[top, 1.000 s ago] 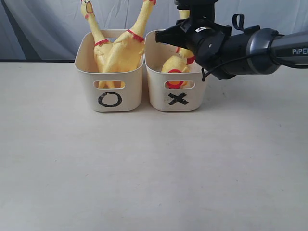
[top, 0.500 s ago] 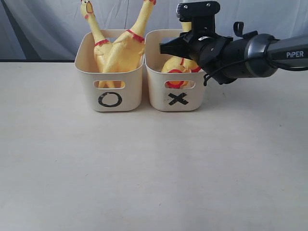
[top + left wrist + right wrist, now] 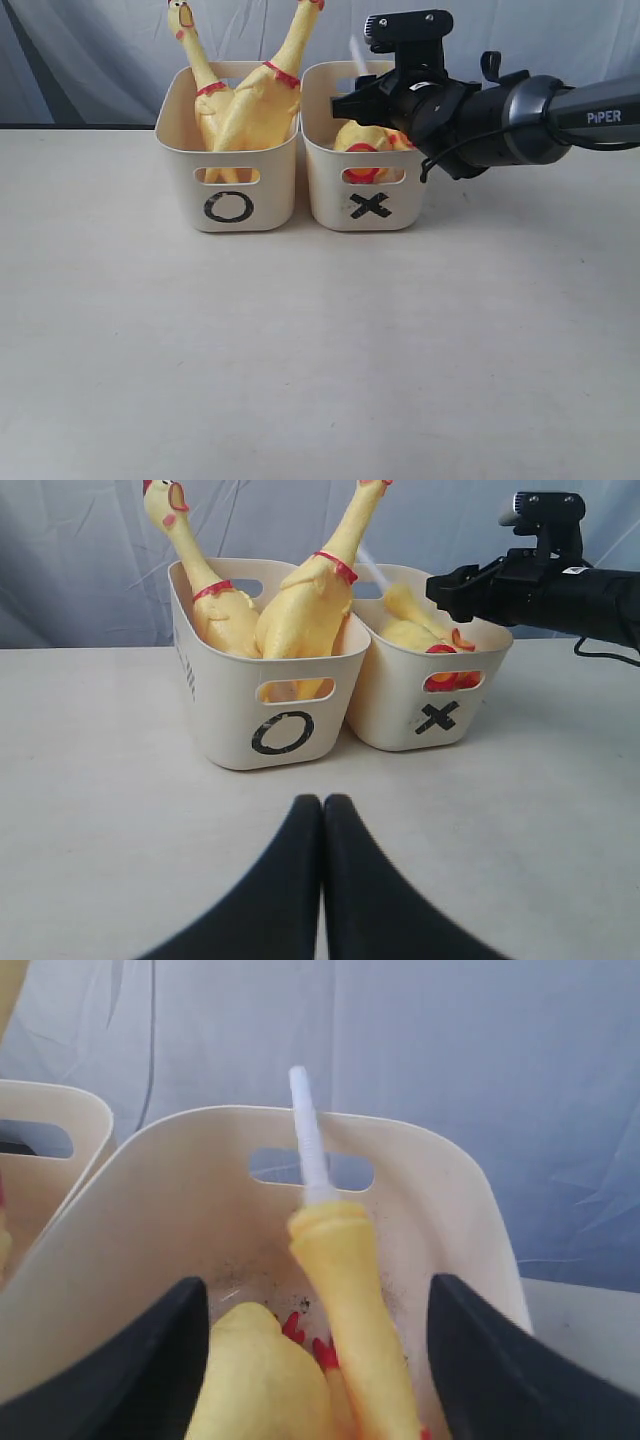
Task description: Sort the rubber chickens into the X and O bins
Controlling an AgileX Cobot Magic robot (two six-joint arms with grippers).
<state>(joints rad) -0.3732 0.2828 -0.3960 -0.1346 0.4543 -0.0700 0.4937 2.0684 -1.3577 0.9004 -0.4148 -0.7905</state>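
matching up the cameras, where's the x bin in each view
Exterior view: the X bin is in the upper middle, right of the O bin, below the right gripper.
Left wrist view: beyond the shut left gripper, beside the O bin.
Right wrist view: seen from inside, between the open fingers, holding a chicken neck on a white stick.
Shared landmark: the O bin next to it.

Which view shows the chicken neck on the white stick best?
The right wrist view: the neck piece stands close-up in the X bin, stick upward. The left wrist view shows it small; the exterior view has the arm mostly hiding it.
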